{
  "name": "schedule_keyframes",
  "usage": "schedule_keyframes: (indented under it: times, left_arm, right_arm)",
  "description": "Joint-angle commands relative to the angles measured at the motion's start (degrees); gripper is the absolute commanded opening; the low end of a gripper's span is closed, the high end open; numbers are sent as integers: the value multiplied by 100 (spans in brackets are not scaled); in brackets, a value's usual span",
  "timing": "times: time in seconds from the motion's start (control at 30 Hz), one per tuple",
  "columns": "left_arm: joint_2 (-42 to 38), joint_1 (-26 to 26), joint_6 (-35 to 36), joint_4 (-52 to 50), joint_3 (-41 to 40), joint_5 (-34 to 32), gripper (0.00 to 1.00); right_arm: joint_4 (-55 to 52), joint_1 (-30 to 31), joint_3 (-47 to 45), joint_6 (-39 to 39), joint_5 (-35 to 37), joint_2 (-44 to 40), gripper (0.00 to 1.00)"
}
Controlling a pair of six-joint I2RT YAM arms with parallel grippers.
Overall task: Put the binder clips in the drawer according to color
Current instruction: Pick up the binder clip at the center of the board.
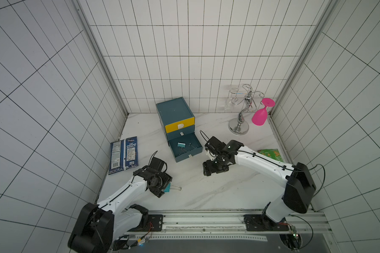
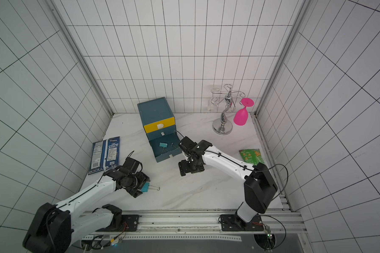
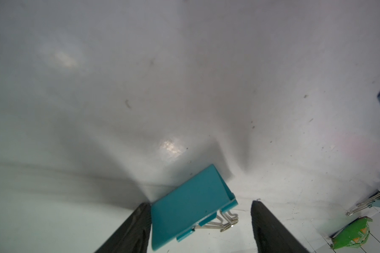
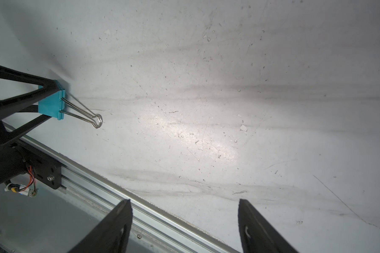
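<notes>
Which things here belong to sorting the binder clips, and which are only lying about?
Job: teal binder clip, clips in the open bottom drawer, drawer cabinet.
Lying about: blue Doritos bag, green snack bag, chrome glass rack, pink wine glass.

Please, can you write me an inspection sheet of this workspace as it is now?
Surface: white marbled tabletop, scuffed, dusty.
Job's things: teal binder clip on the tabletop; dark-teal three-drawer cabinet, bottom drawer open, teal clips inside.
Clutter: blue snack bag, green snack bag, chrome glass rack holding pink goblet.
Grippers: left gripper open around that clip; right gripper open, empty.
Cables: black loops at both wrists.
Surroundings: white tiled walls, aluminium rail.
</notes>
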Motion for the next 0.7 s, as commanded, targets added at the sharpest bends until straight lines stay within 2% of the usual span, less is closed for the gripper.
schedule_keyframes:
  times: [0.0, 0.3, 0.53, 0.67]
  left_arm:
    - [172, 112, 237, 100, 138, -97, 75]
    - [768, 137, 621, -287, 803, -466, 74]
    - [1163, 131, 802, -285, 936, -303, 66]
    - [1242, 131, 836, -226, 947, -212, 65]
  right_arm:
    - [-135, -80, -12, -87, 120, -155, 78]
    - [-100, -189, 59, -170, 146, -103, 77]
    - [-30, -321, -11, -251, 120, -135, 77]
    - [25, -406, -86, -296, 64, -167, 77]
